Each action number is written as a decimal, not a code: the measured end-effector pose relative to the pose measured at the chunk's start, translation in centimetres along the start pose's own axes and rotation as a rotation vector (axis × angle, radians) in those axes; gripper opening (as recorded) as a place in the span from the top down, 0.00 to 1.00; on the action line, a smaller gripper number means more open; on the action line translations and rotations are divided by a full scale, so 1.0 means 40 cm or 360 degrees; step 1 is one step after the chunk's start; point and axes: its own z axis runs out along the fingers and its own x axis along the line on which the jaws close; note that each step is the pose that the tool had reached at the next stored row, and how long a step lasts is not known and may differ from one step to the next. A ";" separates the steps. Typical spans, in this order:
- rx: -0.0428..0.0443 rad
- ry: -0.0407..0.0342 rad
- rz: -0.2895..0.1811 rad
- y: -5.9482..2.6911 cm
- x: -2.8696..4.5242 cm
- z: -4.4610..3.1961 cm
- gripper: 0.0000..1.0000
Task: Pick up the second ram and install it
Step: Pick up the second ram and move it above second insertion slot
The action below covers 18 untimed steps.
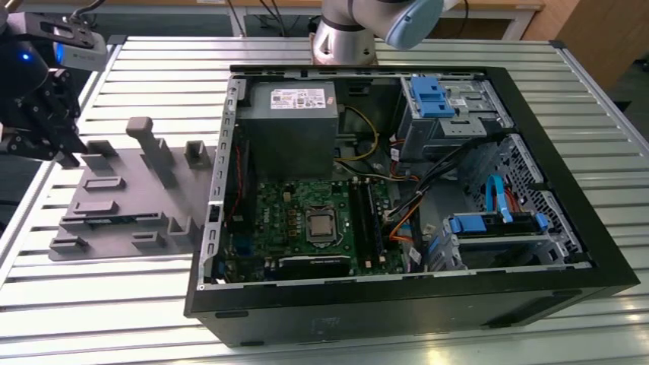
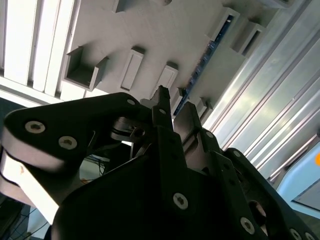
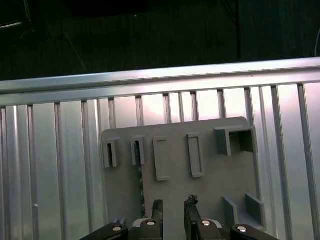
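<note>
The second ram (image 2: 206, 57) sits in the grey tray (image 3: 220, 180), seemingly ungrasped. The gripper (image 3: 173, 204) hangs beside it, parted and empty; pickup and installation remain.

Two dark fingers (image 3: 157, 214) poke up in the first wrist view, and the gripper (image 3: 173, 205) has them parted by a narrow gap with nothing between. The second wrist view looks along the black linkage, and there too the tips stand apart, one finger reaching a little further than the other. Over in the exterior view, the arm's base (image 1: 343, 42) stands at the far side, a grey joint (image 1: 414, 19) bent over it, while the wrist (image 1: 36, 103) hangs at the exterior view's left, pointing down.
</note>
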 end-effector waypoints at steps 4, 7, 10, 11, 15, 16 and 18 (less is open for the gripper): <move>0.0000 0.0003 -0.0013 0.000 0.002 0.004 0.69; 0.0000 0.0003 -0.0013 0.000 0.002 0.010 0.69; 0.0000 0.0005 -0.0014 0.000 0.003 0.013 0.69; 0.0000 0.0006 -0.0014 0.000 0.003 0.014 0.69; 0.0000 0.0007 -0.0014 -0.001 0.005 0.018 0.69; 0.0000 0.0007 -0.0015 -0.001 0.005 0.019 0.69; 0.0000 0.0007 -0.0015 -0.001 0.007 0.023 0.69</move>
